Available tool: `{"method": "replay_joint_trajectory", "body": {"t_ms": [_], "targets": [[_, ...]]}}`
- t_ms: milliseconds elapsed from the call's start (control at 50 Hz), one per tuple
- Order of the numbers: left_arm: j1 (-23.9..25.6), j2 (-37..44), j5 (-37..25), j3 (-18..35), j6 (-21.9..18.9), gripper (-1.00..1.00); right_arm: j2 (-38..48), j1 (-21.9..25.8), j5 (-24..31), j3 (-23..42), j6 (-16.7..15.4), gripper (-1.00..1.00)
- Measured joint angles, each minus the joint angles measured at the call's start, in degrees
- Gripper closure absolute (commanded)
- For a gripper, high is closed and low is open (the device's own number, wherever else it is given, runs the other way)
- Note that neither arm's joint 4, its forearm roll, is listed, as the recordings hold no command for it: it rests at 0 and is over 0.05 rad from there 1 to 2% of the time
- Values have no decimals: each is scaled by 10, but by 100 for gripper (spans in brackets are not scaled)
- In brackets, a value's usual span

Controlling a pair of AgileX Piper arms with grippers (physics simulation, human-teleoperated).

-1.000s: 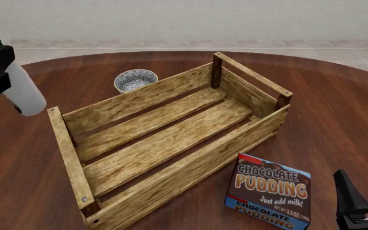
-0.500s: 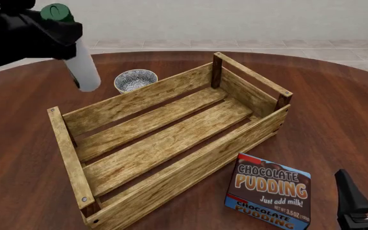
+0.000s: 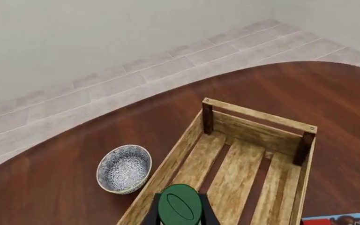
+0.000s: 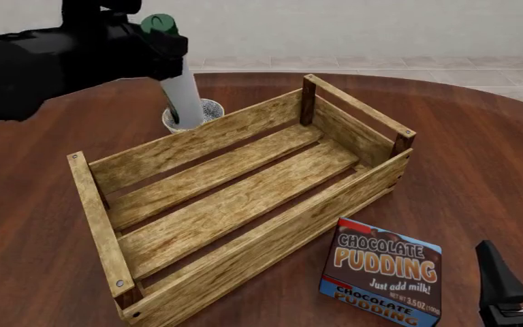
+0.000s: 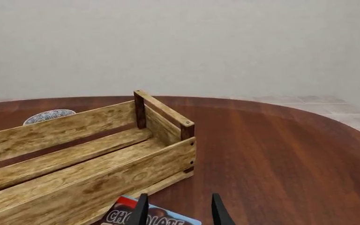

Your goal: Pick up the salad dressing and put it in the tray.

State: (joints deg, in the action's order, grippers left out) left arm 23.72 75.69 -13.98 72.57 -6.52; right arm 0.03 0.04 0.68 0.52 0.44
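My left gripper is shut on the salad dressing, a slim white bottle with a dark green cap, gripping it near the cap. It holds the bottle high in the air, tilted, over the tray's far left wall. The tray is a long light-wood crate in the middle of the table. In the left wrist view the green cap shows between the fingers, above the tray. My right gripper is open and empty at the near right; it also shows in the right wrist view.
A small white patterned bowl stands behind the tray's far left side, partly hidden by the bottle; it also shows in the left wrist view. A brown chocolate pudding box lies in front of the tray, just left of my right gripper.
My left gripper has carried the bottle from the far left edge to the right and up, to above the bowl and the tray's far left wall. The right arm has not moved.
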Motion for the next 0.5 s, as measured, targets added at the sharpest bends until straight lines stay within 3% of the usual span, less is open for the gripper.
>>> {"method": "replay_joint_trajectory", "body": {"t_ms": [500], "targets": [[41, 108, 68, 26, 63, 100, 0, -5, 0, 1, 8, -100]]}}
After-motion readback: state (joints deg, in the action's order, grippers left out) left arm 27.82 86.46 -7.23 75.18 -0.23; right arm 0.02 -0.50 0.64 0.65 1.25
